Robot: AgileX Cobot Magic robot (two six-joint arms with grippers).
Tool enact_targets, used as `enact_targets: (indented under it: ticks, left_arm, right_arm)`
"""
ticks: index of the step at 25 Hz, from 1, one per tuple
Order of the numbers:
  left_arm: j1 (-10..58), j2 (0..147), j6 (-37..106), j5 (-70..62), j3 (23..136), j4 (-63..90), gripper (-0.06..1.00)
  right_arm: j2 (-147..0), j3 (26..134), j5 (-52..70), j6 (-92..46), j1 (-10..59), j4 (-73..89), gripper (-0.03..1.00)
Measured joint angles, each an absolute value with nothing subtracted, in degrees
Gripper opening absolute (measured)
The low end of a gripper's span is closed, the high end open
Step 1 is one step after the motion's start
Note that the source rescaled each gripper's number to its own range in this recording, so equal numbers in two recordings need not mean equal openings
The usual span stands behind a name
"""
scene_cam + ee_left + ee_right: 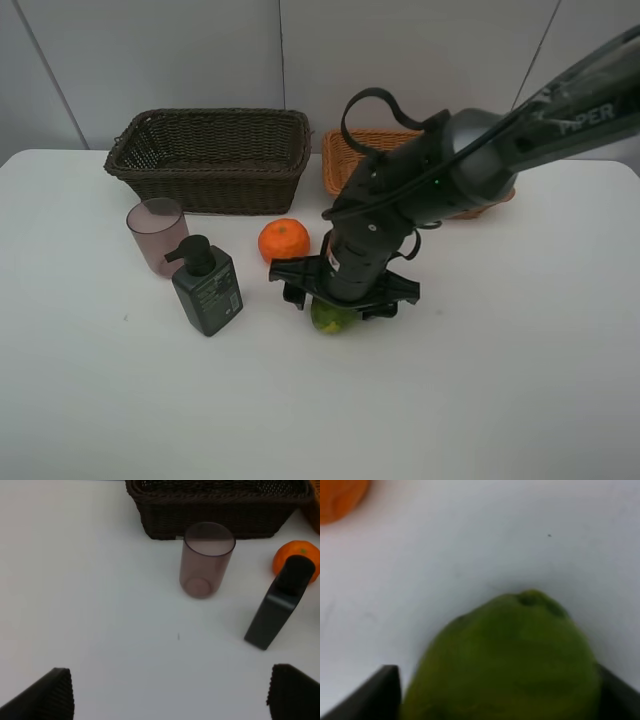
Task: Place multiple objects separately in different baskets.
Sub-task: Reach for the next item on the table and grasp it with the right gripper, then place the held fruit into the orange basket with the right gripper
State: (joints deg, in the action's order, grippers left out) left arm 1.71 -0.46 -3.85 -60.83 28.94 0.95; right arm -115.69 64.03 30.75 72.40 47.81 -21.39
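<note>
My right gripper (343, 300) is low over the green mango-like fruit (333, 318), which lies on the white table. In the right wrist view the fruit (505, 665) fills the space between the spread fingers of the right gripper (500, 695). The jaws stand wide, one on each side of it. An orange (284, 241) sits just to its left. The mauve cup (157, 235) and the dark green pump bottle (207, 287) stand further left. My left gripper (170, 695) is open and empty above bare table, short of the cup (206, 560) and the bottle (280, 607). The peach and the pink bottle are out of view.
The dark brown basket (210, 160) stands at the back left. The light orange-brown basket (350, 160) is at the back right, mostly hidden behind my right arm. The table's front half is bare white surface.
</note>
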Motion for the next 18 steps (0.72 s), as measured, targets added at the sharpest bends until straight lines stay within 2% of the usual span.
enact_targets:
  ticks: [18]
  left_arm:
    - [1.7, -0.5, -3.8, -60.8, 28.9, 1.0, 1.0]
  right_arm:
    - [-115.7, 64.0, 30.7, 72.5, 47.8, -21.2, 0.54]
